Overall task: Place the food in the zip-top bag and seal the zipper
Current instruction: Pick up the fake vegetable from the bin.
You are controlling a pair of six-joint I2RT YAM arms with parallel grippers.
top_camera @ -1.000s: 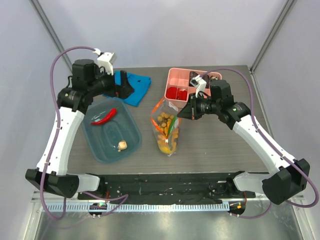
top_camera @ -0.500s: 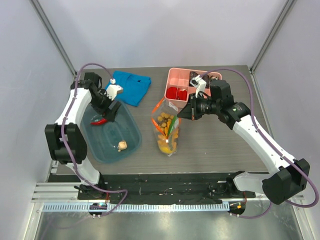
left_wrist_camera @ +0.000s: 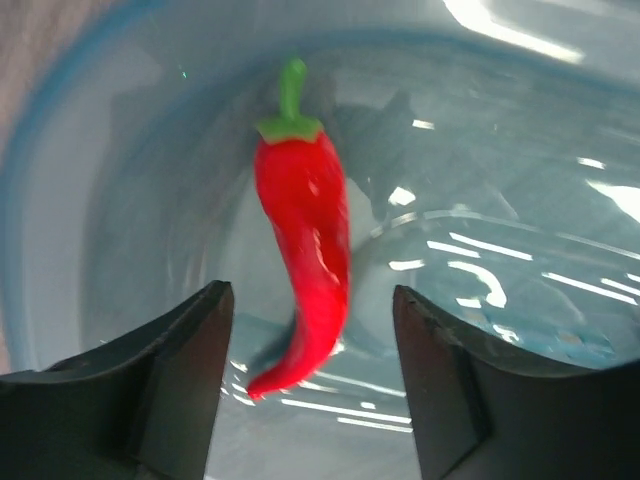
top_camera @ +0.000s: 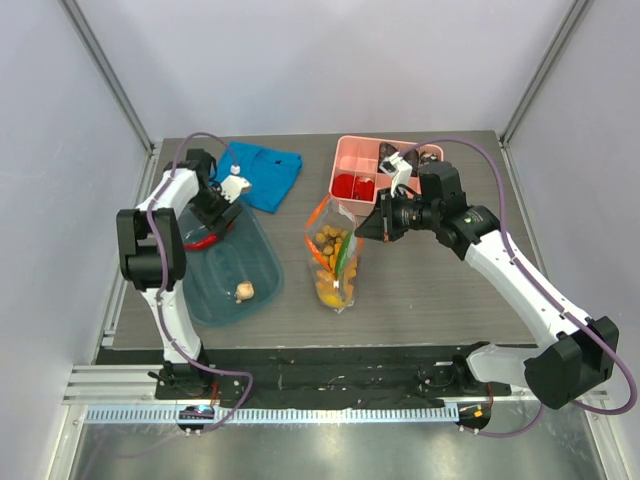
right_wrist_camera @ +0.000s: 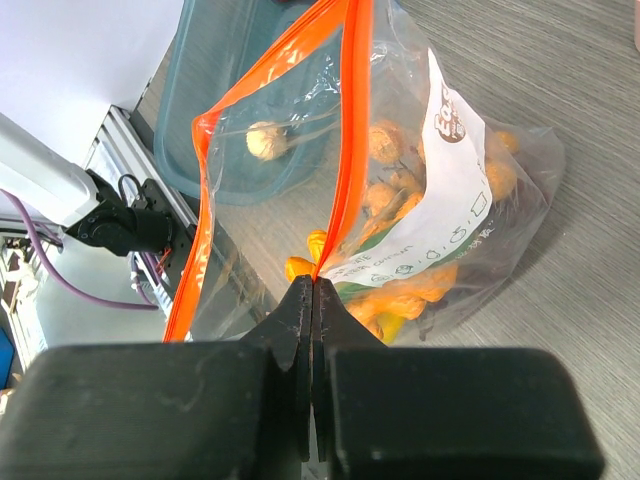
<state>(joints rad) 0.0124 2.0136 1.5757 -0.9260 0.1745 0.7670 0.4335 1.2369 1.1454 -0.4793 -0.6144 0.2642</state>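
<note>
The left gripper [left_wrist_camera: 312,400] is hovering inside the teal tub [top_camera: 262,262] with its jaws spread wide. The red chili [left_wrist_camera: 305,270] is lying on the tub floor, its tip between the fingers with a gap on either side. A beige garlic bulb [top_camera: 245,291] is sitting nearer the tub's front corner. The right gripper [right_wrist_camera: 312,300] is pinching the zipper [right_wrist_camera: 350,130] of the zip-top bag [right_wrist_camera: 520,160], jaws pressed together on the strip and the mouth gaping. The bag is resting mid-table with orange, yellow and green food [top_camera: 335,275] inside. A pink divided box [top_camera: 350,150] is sitting just behind it, and a blue cloth [top_camera: 265,172] behind the tub.
</note>
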